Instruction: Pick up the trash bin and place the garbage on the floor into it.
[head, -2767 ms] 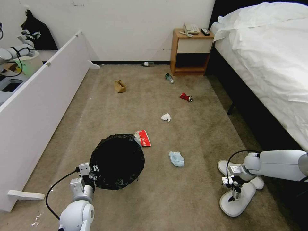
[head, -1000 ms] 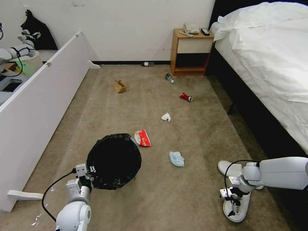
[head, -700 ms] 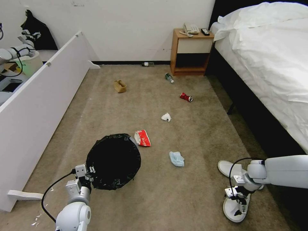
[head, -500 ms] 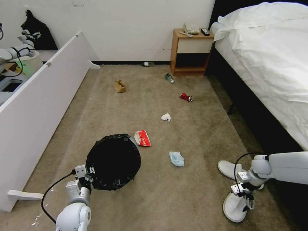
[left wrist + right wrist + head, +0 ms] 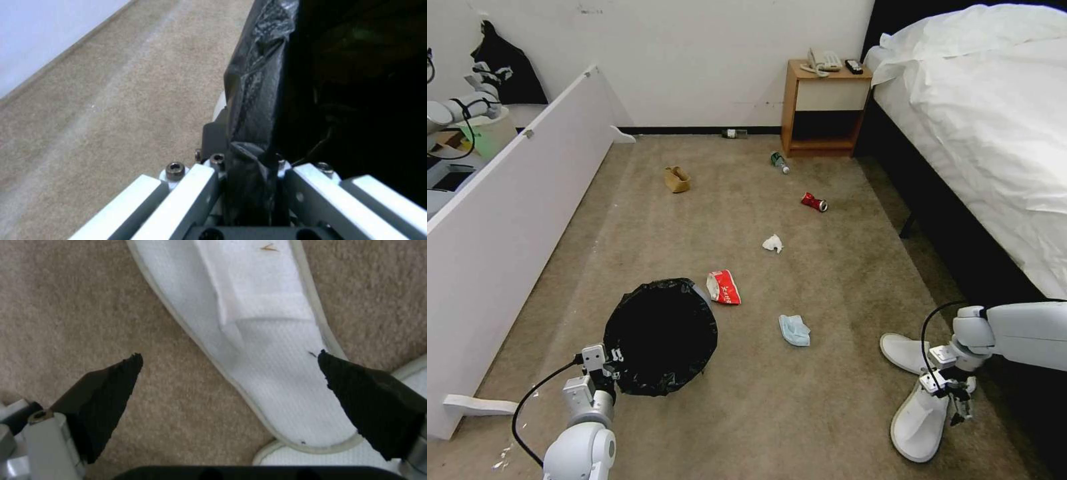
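Note:
The trash bin (image 5: 660, 337), lined with a black bag, stands on the carpet at my lower left. My left gripper (image 5: 608, 363) is shut on its near rim, and in the left wrist view the fingers (image 5: 195, 186) pinch the bag's fold (image 5: 258, 100). Two white slippers (image 5: 919, 421) (image 5: 903, 349) lie at my lower right. My right gripper (image 5: 958, 404) hangs open just over the nearer one. In the right wrist view the right black fingertip overlaps that slipper's edge, and the left one is apart from it.
A red packet (image 5: 724, 288), blue mask (image 5: 794, 330), tissue (image 5: 772, 243), red can (image 5: 814, 201), two bottles (image 5: 779, 161) (image 5: 734, 133) and a brown paper bag (image 5: 676, 179) dot the floor. A bed (image 5: 994, 133) runs along the right, a white panel (image 5: 507, 220) along the left, and a nightstand (image 5: 824, 107) stands at the far wall.
My right gripper has moved right, from over the middle of the near slipper to its right edge, and the slipper has shifted a little. The bin has slid slightly left.

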